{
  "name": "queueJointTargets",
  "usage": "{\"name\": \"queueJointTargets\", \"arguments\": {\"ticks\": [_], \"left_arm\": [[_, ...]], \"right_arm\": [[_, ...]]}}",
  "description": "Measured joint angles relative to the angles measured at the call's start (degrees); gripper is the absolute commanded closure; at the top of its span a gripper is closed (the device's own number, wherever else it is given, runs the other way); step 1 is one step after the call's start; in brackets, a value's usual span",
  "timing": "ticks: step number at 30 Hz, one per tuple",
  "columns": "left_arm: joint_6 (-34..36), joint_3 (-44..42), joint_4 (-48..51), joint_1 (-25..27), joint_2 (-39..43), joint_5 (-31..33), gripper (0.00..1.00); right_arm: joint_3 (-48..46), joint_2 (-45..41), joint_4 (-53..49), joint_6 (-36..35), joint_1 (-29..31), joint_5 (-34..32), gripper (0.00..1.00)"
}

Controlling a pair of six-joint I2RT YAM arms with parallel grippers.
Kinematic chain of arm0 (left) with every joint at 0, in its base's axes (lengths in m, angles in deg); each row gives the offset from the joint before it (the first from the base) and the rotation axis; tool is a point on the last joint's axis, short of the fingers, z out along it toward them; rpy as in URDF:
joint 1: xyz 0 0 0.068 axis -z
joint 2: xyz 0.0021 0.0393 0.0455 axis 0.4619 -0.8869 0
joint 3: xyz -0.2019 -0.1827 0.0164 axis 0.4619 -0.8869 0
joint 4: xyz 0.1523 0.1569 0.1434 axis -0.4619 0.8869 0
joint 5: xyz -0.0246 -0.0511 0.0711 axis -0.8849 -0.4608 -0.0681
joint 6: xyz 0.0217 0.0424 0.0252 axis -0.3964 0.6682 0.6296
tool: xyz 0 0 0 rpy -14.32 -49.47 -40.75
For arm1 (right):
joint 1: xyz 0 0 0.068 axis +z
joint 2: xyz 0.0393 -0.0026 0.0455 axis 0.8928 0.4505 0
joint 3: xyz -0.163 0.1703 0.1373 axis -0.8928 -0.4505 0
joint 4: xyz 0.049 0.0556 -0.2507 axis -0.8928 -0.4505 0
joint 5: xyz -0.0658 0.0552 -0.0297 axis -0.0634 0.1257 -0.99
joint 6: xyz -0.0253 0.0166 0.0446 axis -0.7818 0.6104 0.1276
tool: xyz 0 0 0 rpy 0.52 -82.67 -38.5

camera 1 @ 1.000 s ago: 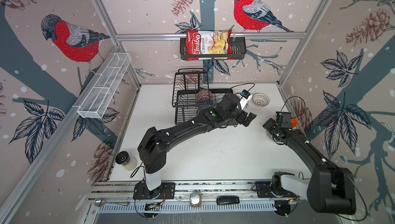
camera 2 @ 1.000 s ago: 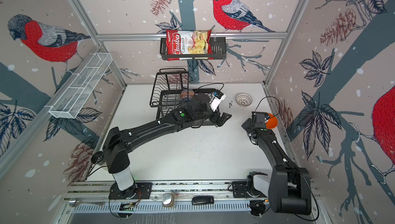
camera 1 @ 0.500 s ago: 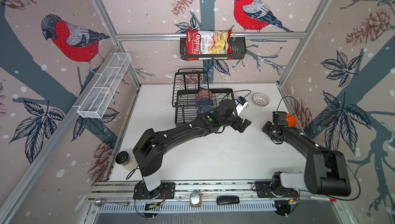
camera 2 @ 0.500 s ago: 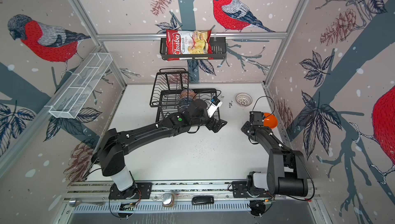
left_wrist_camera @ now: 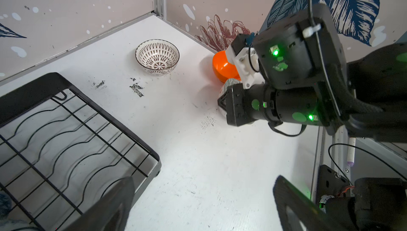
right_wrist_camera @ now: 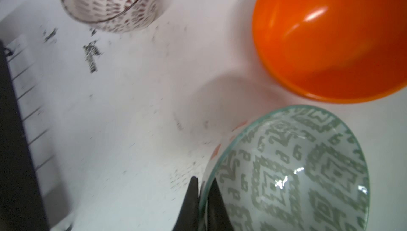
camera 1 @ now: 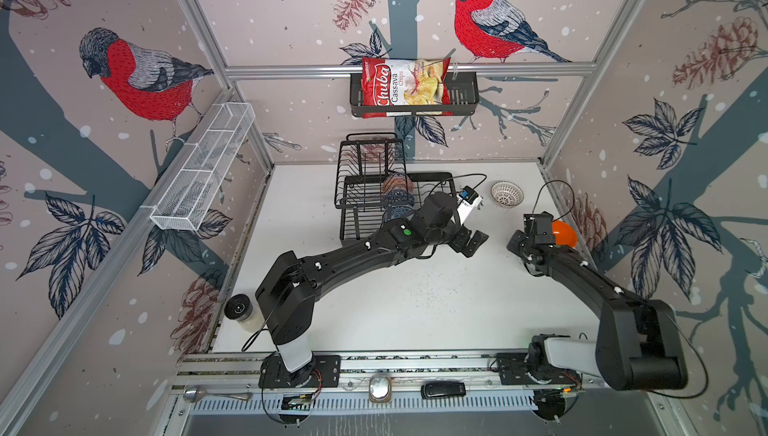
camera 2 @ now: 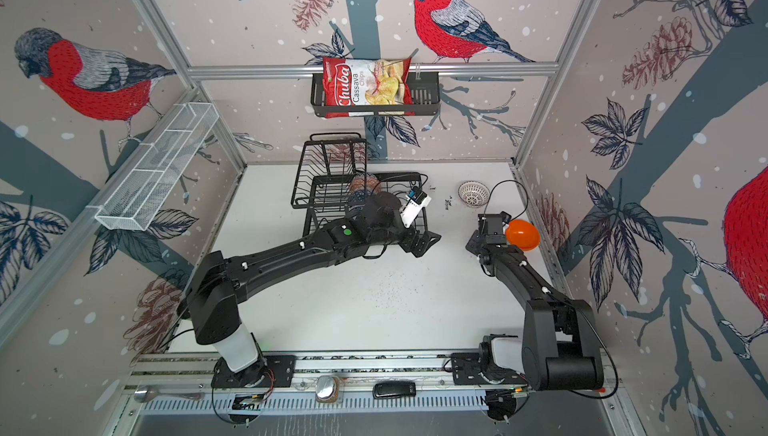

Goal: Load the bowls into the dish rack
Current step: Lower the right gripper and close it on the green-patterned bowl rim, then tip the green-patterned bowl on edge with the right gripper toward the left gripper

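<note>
The left arm [camera 1: 353, 255] stretches high over the table [camera 1: 374, 309], left pincer [camera 1: 473, 241] spread wide, empty, just off the rack's [left_wrist_camera: 110, 117] corner. The right arm [camera 1: 582, 271] bends down, right pincer [right_wrist_camera: 204, 181] clamped on the grey bowl's [right_wrist_camera: 286, 174] rim. Behind the left pincer the rack holds seemingly two bowls [camera 1: 397, 183]. The orange bowl [right_wrist_camera: 330, 42] sits just beside the right pincer, the lattice bowl [right_wrist_camera: 110, 0] farther ahead.

The counter [camera 1: 415, 309] carries the dish rack [camera 1: 357, 221] at twelve o'clock, the lattice bowl [camera 1: 506, 194] at two, the orange bowl [camera 1: 563, 233] at three, and the grey-patterned bowl [right_wrist_camera: 297, 163] just beside it.
</note>
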Motion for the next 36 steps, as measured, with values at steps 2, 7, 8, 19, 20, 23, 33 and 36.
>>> {"name": "queueJointTargets", "arguments": {"ticks": [2,7,8,19,20,23,33,36], "left_arm": [[-0.3,0.0,0.0,-1.3,0.6,0.9,0.02],[-1.8,-0.7,-0.1,-4.1,2.1,2.4,0.02],[-2.0,-0.8,-0.1,-4.5,2.4,2.5,0.02],[-3.0,-1.5,-0.1,-6.6,4.5,5.6,0.02],[-3.0,-1.5,-0.1,-6.7,4.5,5.7,0.02],[-3.0,-1.5,-0.1,-7.0,4.5,6.4,0.02],[-3.3,-1.5,-0.1,-7.7,4.8,6.8,0.02],[-3.3,-1.6,-0.1,-7.7,4.8,6.8,0.02]], "right_arm": [[1.1,-0.2,-2.3,1.8,4.4,1.8,0.98],[3.6,0.4,-4.9,6.0,14.8,2.6,0.98],[3.9,0.9,-5.3,6.9,17.0,2.3,0.98],[5.7,7.8,-2.1,10.4,27.2,-1.6,0.84],[5.6,8.1,-1.8,10.7,27.2,-1.0,0.81],[5.6,8.9,-2.0,11.7,27.3,1.8,0.77],[5.1,9.2,-1.4,12.9,27.3,4.7,0.69],[5.2,8.3,-1.5,12.9,27.3,5.0,0.64]]}}
